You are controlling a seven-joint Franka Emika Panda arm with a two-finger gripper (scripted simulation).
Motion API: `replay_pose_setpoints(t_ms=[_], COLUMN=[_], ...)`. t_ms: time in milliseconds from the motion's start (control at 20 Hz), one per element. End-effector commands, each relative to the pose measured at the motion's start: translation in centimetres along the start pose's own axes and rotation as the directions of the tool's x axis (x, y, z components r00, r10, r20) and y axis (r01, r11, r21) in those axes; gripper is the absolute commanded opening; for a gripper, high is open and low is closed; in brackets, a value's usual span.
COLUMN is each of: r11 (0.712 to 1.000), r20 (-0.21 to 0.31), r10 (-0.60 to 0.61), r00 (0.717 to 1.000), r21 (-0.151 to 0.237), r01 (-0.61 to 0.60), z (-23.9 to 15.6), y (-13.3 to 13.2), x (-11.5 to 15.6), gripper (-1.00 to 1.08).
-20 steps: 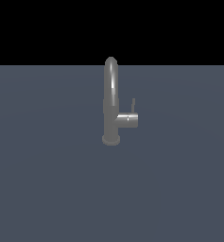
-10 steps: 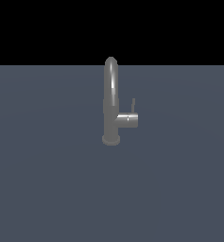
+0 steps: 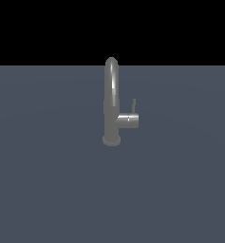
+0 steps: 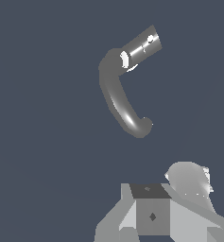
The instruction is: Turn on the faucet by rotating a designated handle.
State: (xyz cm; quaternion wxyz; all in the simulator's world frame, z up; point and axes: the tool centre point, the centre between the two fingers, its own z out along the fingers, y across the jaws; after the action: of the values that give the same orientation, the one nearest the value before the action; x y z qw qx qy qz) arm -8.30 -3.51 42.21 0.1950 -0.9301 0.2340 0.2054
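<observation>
The faucet (image 3: 111,97) stands upright on the dark grey-blue surface, a slim grey tap with an arched spout and round base. Its short side cylinder (image 3: 129,120) points toward the exterior view's right. The handle (image 3: 134,105), a thin dark rod, rises from that cylinder's end. No gripper or arm shows in the exterior view. The wrist view looks down on the faucet (image 4: 119,100) and its cylinder (image 4: 142,46); I cannot make out the handle there. Grey parts of my gripper (image 4: 153,210) fill the frame edge, well apart from the faucet. Whether its fingers are open or shut does not show.
A flat dark grey-blue surface (image 3: 52,190) spreads around the faucet on all sides. A black background lies beyond its far edge (image 3: 47,65). No other objects are in view.
</observation>
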Motion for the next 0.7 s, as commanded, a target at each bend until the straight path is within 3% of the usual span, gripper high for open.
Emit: replay_pose_setpoints(t_ms=[0,350,650], r11=[0.999,0.978,0.939], r20=[0.043,0.173,0.298], r10=[0.037,0.132,0.202], r00=[0.998,0.976,0.933], r21=[0.038,0.137,0.212], r01=[-0.038,-0.156,-0.271], z=[0.2,1.2,2.7], y=[-0.1,0.1,0.5], x=[1.6,6.1,10.0], gripper=[-1.00,-1.00,-1.00])
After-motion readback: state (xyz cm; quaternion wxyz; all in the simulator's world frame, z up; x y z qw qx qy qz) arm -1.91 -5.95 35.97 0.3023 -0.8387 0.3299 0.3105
